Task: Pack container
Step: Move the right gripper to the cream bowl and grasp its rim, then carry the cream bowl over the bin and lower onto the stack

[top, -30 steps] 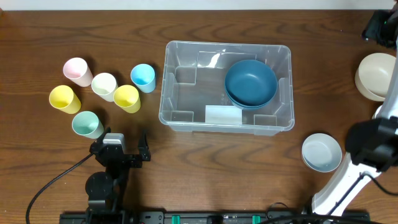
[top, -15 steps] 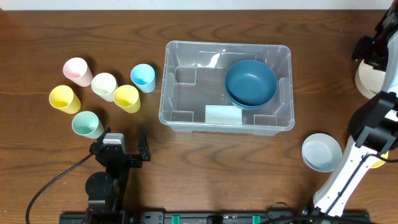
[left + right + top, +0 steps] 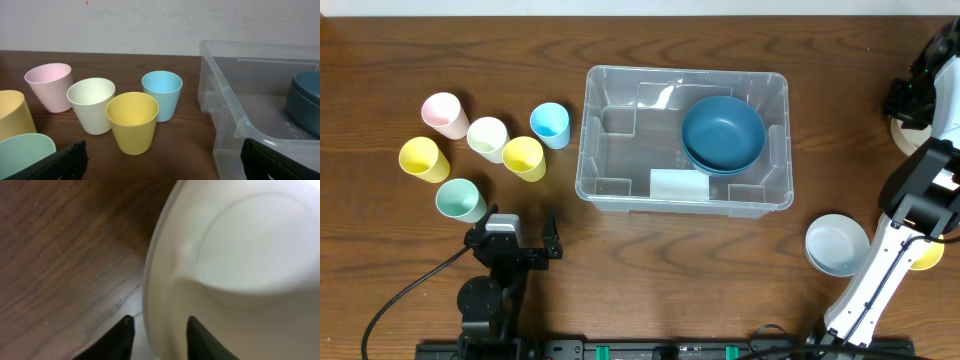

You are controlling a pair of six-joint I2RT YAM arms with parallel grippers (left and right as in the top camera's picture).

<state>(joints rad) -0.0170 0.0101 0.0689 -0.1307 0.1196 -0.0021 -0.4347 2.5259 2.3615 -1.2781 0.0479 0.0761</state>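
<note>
The clear container (image 3: 685, 72) stands mid-table and holds stacked dark blue bowls (image 3: 723, 132) in its right half. At the far right edge a cream bowl (image 3: 898, 135) is mostly hidden under my right gripper (image 3: 910, 105). In the right wrist view the right gripper (image 3: 160, 320) straddles the rim of the cream bowl (image 3: 250, 255). One finger is outside and one inside, and a thin gap shows at the outer finger. My left gripper (image 3: 518, 235) rests wide open near the front left, holding nothing. Ahead of the left gripper (image 3: 165, 162) are the cups, and the container (image 3: 235, 115) is to its right.
Several pastel cups stand left of the container: pink (image 3: 443, 114), white (image 3: 487, 137), blue (image 3: 550, 124), two yellow (image 3: 524, 157) and green (image 3: 459, 200). A pale blue bowl (image 3: 837, 244) sits front right beside the right arm's base, with something yellow (image 3: 927, 255) behind the arm.
My right gripper has swung from the far back right down over the cream bowl, and its jaws have narrowed around the rim. The left arm has not moved.
</note>
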